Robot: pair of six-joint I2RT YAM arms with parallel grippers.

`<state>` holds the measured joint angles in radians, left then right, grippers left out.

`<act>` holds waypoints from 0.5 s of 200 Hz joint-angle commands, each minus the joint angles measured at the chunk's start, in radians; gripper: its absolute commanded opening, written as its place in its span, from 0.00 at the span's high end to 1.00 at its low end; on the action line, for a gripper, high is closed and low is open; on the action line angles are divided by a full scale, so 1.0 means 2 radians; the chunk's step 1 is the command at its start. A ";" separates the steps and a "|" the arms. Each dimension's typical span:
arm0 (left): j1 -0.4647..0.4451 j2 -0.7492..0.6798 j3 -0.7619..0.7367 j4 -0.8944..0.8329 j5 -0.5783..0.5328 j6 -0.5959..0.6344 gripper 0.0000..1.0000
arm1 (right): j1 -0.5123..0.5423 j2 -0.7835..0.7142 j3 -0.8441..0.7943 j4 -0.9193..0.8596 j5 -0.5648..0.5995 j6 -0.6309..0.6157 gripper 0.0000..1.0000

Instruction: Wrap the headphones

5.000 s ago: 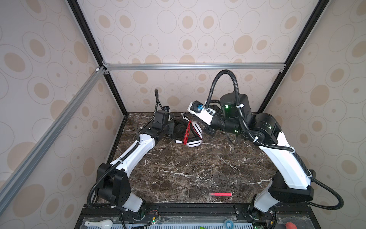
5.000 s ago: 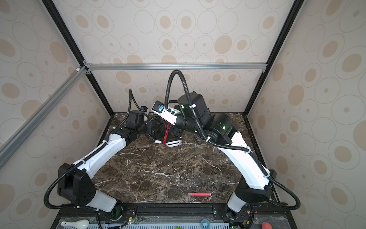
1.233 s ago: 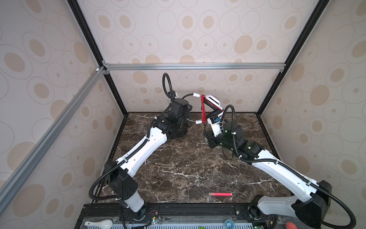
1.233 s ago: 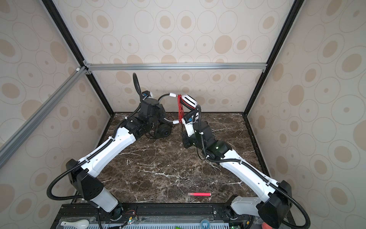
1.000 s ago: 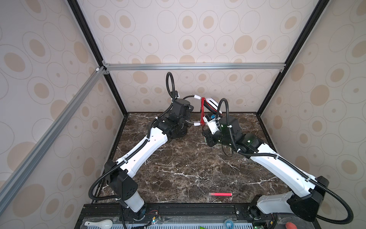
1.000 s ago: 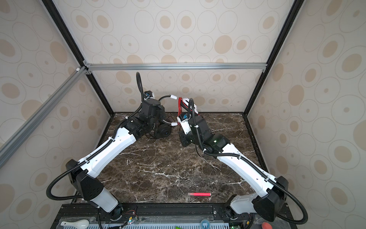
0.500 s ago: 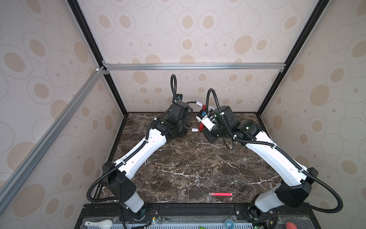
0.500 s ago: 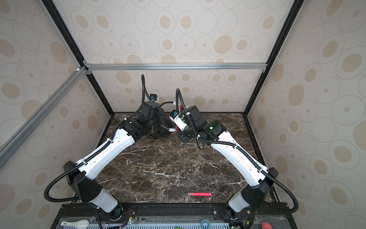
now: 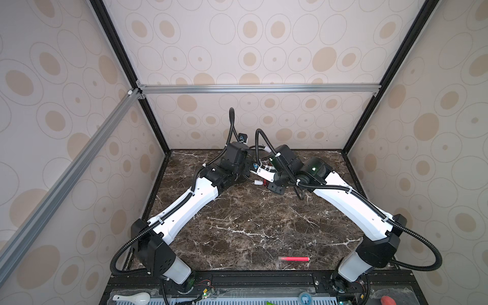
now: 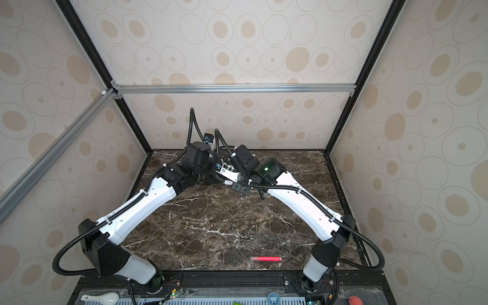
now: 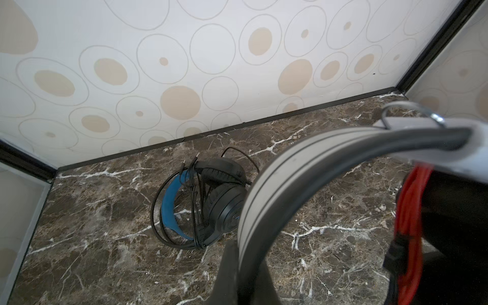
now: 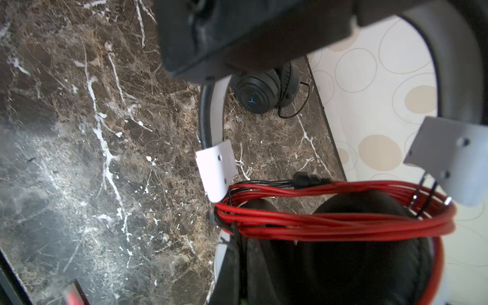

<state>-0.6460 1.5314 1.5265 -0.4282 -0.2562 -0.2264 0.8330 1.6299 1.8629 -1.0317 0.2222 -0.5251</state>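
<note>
The white headphones (image 9: 264, 173) hang low over the back middle of the table, held between both arms. My left gripper (image 11: 245, 277) is shut on their grey-white headband (image 11: 266, 195). My right gripper (image 12: 244, 272) is shut at the edge of a black ear cup (image 12: 364, 250), just below the red cable (image 12: 330, 219) that is coiled in several loops round the cups. The black headphones (image 11: 203, 203) with the blue headband lie on the marble near the back wall, their black cable looped over them. In both top views the arms hide them.
A red pen (image 9: 293, 259) lies near the table's front edge, right of centre. A white spoon (image 9: 130, 298) rests on the rail in front of the table. The back wall (image 11: 184, 79) stands close behind the black headphones.
Both grippers have brought the white headphones down from a raised position toward the back of the table. The right arm's elbow has lifted and its wrist has swung in closer to the left gripper.
</note>
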 commanded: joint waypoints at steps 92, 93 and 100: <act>0.000 -0.026 0.001 0.004 0.108 0.070 1.00 | -0.005 -0.075 -0.078 0.084 -0.057 -0.155 1.00; 0.001 -0.026 0.001 0.004 0.109 0.070 1.00 | -0.006 -0.075 -0.077 0.083 -0.059 -0.155 1.00; 0.000 -0.025 0.001 0.001 0.112 0.071 1.00 | -0.009 -0.072 -0.068 0.075 -0.074 -0.152 1.00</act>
<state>-0.6430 1.5242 1.5166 -0.4133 -0.1108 -0.1184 0.8337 1.4979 1.6825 -0.9241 0.1040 -0.7769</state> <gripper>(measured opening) 0.067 0.064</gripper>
